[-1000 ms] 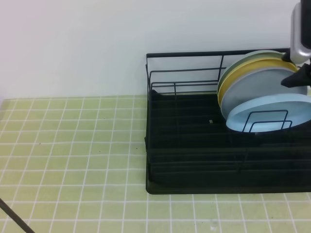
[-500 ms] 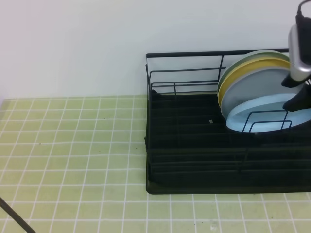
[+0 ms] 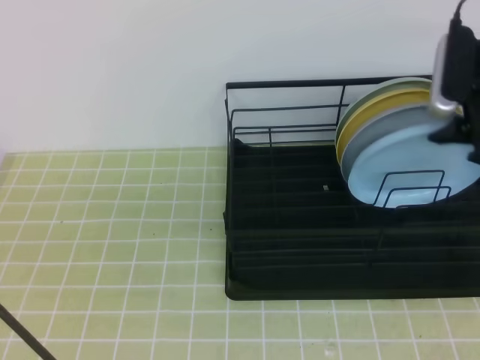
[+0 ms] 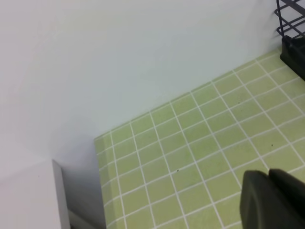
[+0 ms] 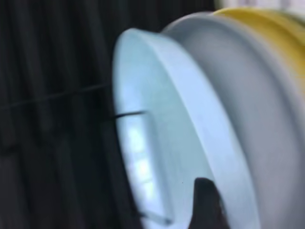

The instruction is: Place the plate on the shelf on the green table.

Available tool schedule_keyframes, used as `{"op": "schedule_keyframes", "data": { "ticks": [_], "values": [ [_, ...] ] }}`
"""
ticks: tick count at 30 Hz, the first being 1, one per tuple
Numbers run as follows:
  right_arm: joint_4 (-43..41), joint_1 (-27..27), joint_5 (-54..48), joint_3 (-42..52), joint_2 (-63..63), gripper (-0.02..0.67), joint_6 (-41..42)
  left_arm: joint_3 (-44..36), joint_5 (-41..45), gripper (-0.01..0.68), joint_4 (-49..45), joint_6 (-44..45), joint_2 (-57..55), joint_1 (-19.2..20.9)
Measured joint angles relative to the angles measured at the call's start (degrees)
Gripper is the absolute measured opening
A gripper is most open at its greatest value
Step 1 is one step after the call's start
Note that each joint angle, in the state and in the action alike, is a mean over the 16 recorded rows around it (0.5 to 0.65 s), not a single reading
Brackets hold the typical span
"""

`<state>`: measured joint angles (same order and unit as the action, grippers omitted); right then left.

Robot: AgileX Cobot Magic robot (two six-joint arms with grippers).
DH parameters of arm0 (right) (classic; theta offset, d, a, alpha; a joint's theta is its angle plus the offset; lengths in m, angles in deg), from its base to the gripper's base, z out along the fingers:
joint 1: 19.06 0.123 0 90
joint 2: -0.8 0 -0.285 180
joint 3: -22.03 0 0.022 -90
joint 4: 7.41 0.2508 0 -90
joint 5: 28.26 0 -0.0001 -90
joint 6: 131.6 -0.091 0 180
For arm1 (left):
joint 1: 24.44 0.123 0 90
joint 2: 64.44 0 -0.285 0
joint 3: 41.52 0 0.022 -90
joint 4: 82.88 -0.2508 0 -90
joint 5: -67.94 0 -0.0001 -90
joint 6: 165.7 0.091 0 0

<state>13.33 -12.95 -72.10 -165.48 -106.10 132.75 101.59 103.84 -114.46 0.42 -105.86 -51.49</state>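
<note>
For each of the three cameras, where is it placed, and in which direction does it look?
Exterior high: above, facing the black wire shelf; right end effector at the round sky-blue plate.
Left wrist: on the left arm, over the yellow-green tiled table; shut left end effector.
Right wrist: close on the plate.
Shared: plate.

Light sky-blue plate (image 3: 409, 169) stands tilted on edge in the black wire shelf (image 3: 300, 225), right end, frontmost. The shelf sits on the green table (image 3: 112, 225).
</note>
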Motion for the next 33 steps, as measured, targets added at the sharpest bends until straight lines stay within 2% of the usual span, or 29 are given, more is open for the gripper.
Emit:
{"op": "schedule_keyframes", "data": {
  "ticks": [10, 23, 33],
  "values": [
    [0.47, 1.12, 8.91, 0.09, -1.71, 0.428, -0.44, 0.00, 0.00, -0.001, -0.06, -0.05, -0.02, 0.01],
    [1.35, 1.19, 7.10, 0.13, -2.04, 0.509, -1.59, 0.00, 0.00, -0.001, -0.06, -0.10, 0.05, -0.01],
    [1.40, 1.19, 6.21, 0.13, -0.06, 0.516, -1.69, 0.00, 0.04, -0.001, -0.09, -0.13, 0.05, -0.01]
  ]
}}
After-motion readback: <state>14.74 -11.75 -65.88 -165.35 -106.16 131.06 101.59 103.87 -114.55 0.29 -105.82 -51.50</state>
